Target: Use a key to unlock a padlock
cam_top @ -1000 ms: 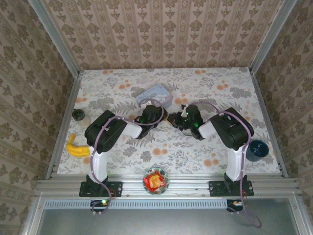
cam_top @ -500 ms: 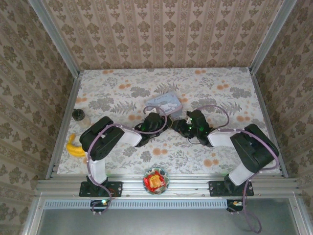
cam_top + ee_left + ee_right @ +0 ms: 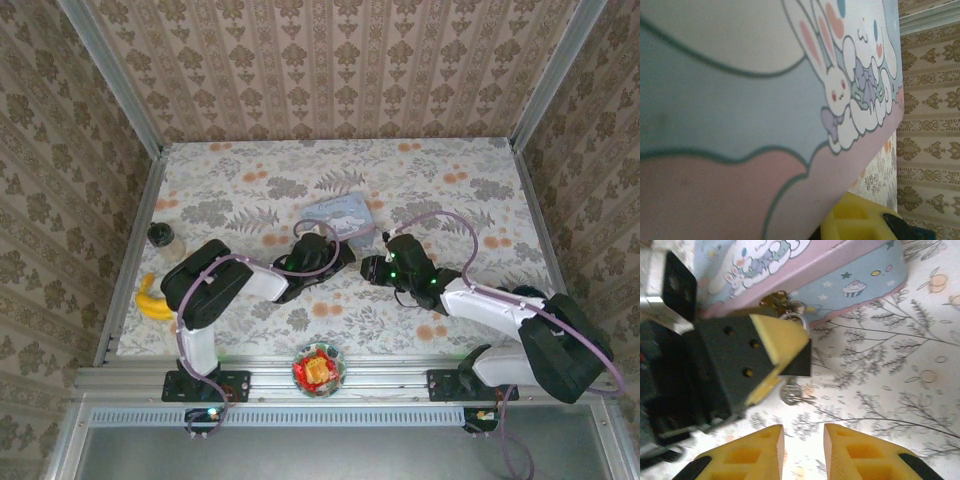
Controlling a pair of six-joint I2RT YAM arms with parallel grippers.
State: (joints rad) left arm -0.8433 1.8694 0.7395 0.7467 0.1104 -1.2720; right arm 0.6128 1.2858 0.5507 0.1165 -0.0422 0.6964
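floral cloth [image 3: 450, 170] covers the table, with patterned walls all round. from above, both grippers sit just on the near side of the tin [image 3: 340, 213], their fingers too small to read. the right wrist view is clearer. it shows the left gripper [image 3: 790, 355] clamped on the padlock [image 3: 800, 365], yellow pads on its black body. the shackle points toward the tin and a key [image 3: 789, 393] sits at the body's end away from the tin. the right gripper [image 3: 803, 434] has its fingers apart with nothing between them, just short of the key. the left wrist view gives the tin's cartoon lid up close.

a second ago the grippers met. the right one has since drawn back, its arm stretched lower, and the tin lies further right.

the tin's lid is on, so its contents cannot be told. the bowl [image 3: 296, 368], well nearer than the tin, holds red and orange pieces.
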